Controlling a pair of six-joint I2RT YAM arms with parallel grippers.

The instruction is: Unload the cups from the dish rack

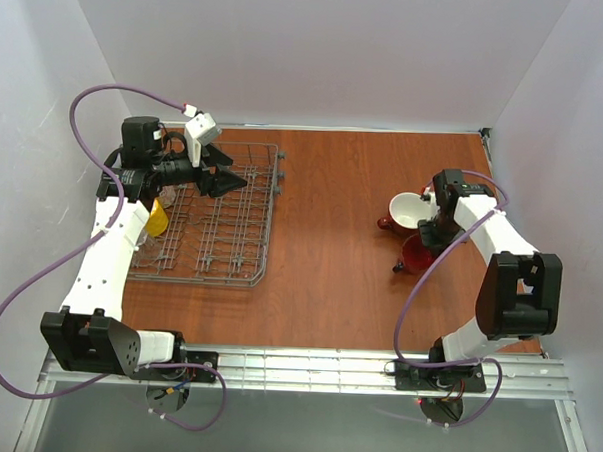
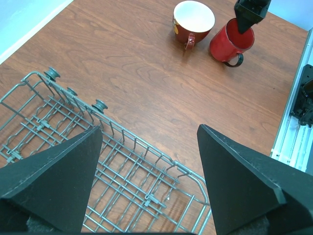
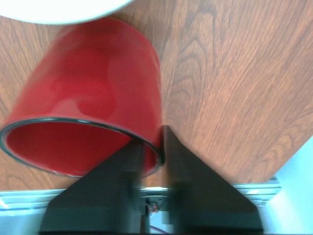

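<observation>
In the top view, the dish rack [image 1: 231, 233] stood on the 9 o'clock side of the brown wooden table [image 1: 332, 207]. A yellow mug [image 1: 158, 218] was inside the rack near its 9 o'clock edge, partly hidden by the left arm. Clear glasses stood near it, and the other compartments that could be seen held only wire tines.

The left gripper [image 2: 149, 128] hovered above the 12 o'clock part of the rack and pointed toward 3 o'clock. Its fingers were spread wide and there was nothing between them. Below them, in the wrist view, were the rack's far rim and the bare table.

Two mugs were on the 3 o'clock side of the table, well apart from the rack. The dark red floral mug [image 2: 193, 19] stood upright with its white inside facing up. The plain red mug [image 3: 93, 98] was just beside it, at about 5 o'clock from it, and leaned to one side. I could not tell if its bottom touched the table.

The right gripper [image 3: 154, 139] was closed narrowly on the rim of the plain red mug. One finger was inside the mouth and the other pressed on the outer wall, so the wall was pinched between them. The handle of this mug pointed away from the floral mug.
</observation>
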